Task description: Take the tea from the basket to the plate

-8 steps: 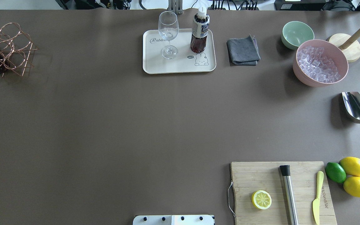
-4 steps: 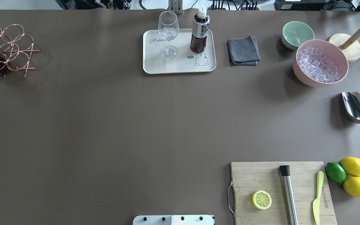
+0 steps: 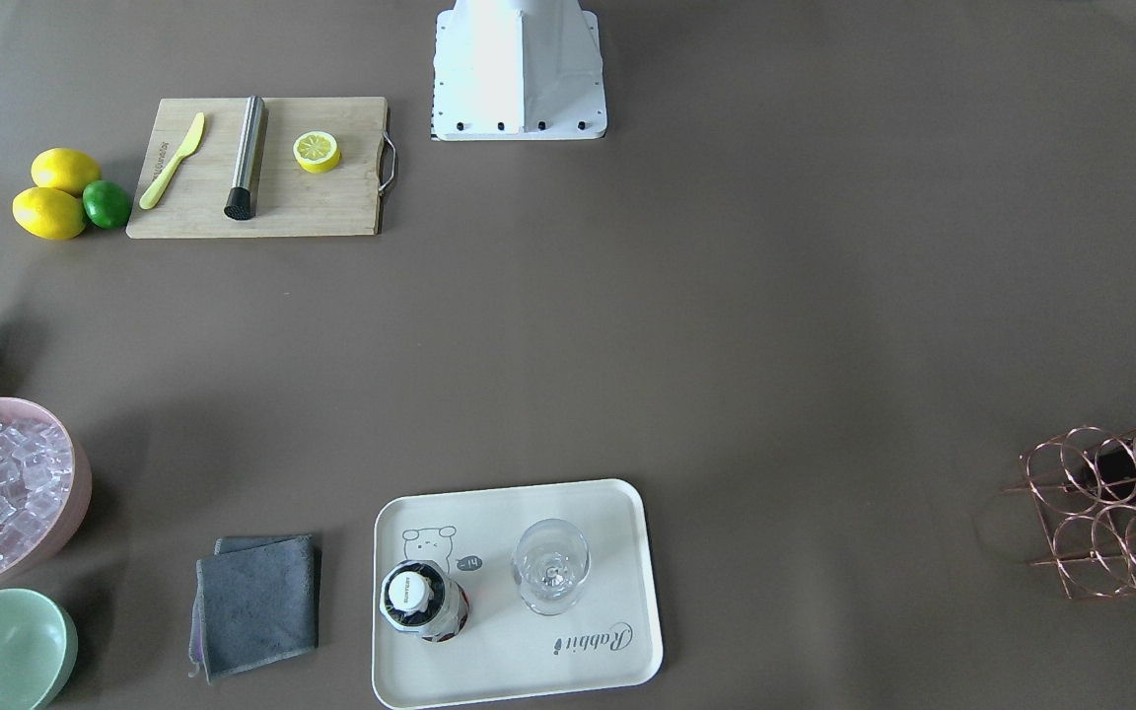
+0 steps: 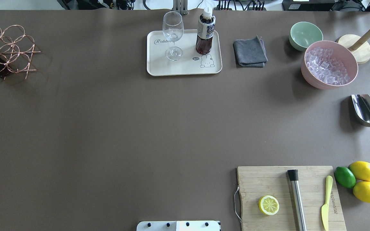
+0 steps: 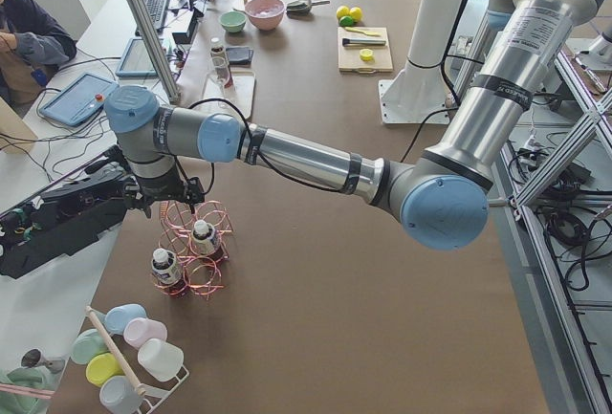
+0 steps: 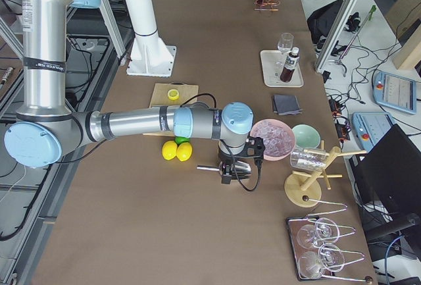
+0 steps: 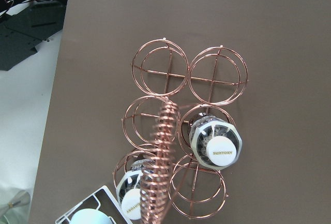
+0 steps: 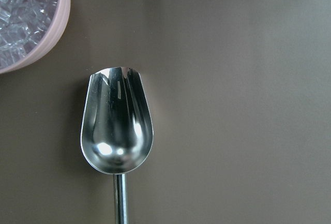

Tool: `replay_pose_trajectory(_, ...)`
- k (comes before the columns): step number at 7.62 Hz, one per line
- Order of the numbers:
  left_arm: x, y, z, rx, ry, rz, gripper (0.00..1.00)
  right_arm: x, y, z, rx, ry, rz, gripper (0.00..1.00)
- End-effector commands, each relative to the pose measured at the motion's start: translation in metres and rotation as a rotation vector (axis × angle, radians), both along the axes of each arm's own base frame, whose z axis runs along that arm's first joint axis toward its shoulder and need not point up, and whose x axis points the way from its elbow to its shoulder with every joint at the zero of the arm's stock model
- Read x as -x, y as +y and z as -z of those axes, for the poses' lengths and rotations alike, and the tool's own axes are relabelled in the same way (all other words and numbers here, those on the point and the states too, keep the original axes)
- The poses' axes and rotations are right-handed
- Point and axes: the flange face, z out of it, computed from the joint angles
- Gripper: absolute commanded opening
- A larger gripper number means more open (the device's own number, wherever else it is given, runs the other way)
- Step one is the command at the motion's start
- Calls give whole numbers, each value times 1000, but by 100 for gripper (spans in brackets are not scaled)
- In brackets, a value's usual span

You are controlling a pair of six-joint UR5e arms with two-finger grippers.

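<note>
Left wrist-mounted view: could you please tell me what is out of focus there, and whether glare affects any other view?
Left wrist-mounted view: the basket handle is blurred close to the lens, while the tea cap reads sharp. Right wrist-mounted view: bright highlights on the steel scoop. Exterior front-facing view: the robot base is washed out white.

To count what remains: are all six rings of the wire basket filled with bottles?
No: the left wrist view shows only two tea bottles in the basket; the other four rings are empty.

Light was bright, even, from overhead. Soft shadow lay beside pink ice-filled bowl (image 4: 313,81). Glare spotted shiny steel scoop (image 8: 117,131). Blur smeared looped handle (image 7: 161,157) of rose-gold wire basket (image 7: 213,81).
</note>
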Motion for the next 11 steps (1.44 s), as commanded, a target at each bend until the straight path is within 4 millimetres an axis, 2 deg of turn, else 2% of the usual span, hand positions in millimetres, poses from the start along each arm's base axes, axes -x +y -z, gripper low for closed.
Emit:
replay_pose_trajectory(1, 13, 81, -44, 269, 48, 259, 98, -1, 3, -4, 6, 7, -1, 100)
replay_pose_trajectory(2, 11, 108, -71, 473, 73, 427, 98, -2, 3, -4, 5, 7, -2, 100)
replay_pose_trajectory(3, 10, 126, -90, 647, 89, 573, 98, -2, 3, -4, 5, 7, -2, 100)
replay_pose_trajectory(4, 7, 144, -112, 777, 93, 666, 98, -2, 3, -4, 6, 7, -2, 100)
replay_pose_trajectory(5, 6, 155, -124, 865, 99, 732, 98, -3, 4, -4, 6, 7, -4, 100)
replay_pose_trajectory(7, 1, 178, -142, 918, 108, 744, 98, -5, 4, -4, 6, 7, -10, 100)
replay_pose_trajectory(10, -1, 179, -149, 945, 98, 749, 98, -7, 5, -5, 8, 7, -13, 100)
replay_pose_trajectory(11, -2, 185, -155, 945, 95, 746, 98, -8, 5, -5, 6, 7, -16, 100)
